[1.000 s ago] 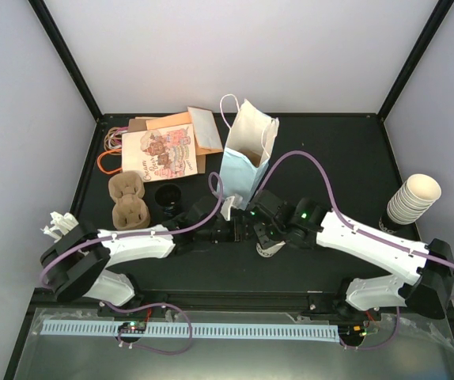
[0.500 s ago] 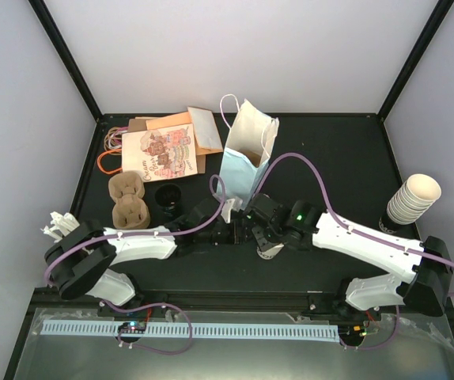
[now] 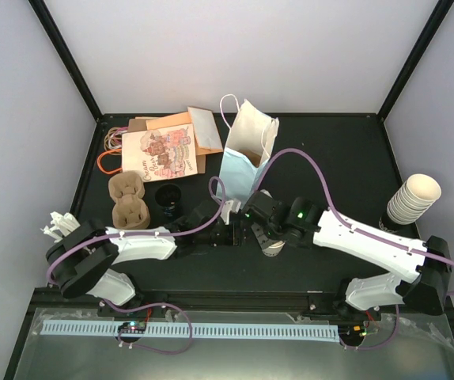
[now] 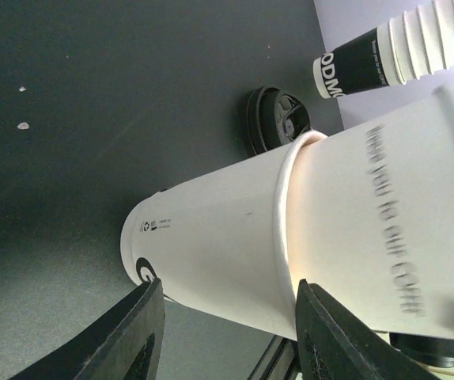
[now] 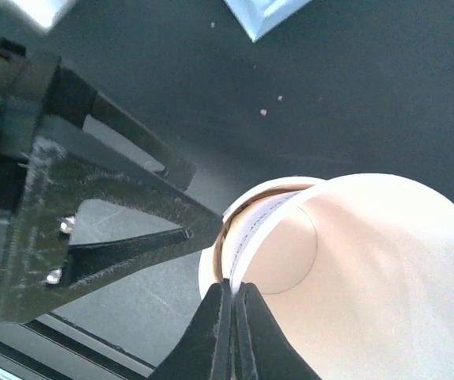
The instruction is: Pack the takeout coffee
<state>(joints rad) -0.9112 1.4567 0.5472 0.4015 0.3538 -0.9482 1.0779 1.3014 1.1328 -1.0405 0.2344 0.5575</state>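
Black cup [image 4: 353, 67], 1 o'clock: white lttrs "ODMO", cut off. Inner white cup [image 4: 417, 206], 3 o'clock: grey "…you to our coff…". Outer white cup [image 4: 211, 237]: tiny base print, illeg.

The takeout coffee [image 3: 168, 193] sits just right of the cup carrier [image 3: 128, 200]; the bag [image 3: 245, 156] stands farther right, behind.
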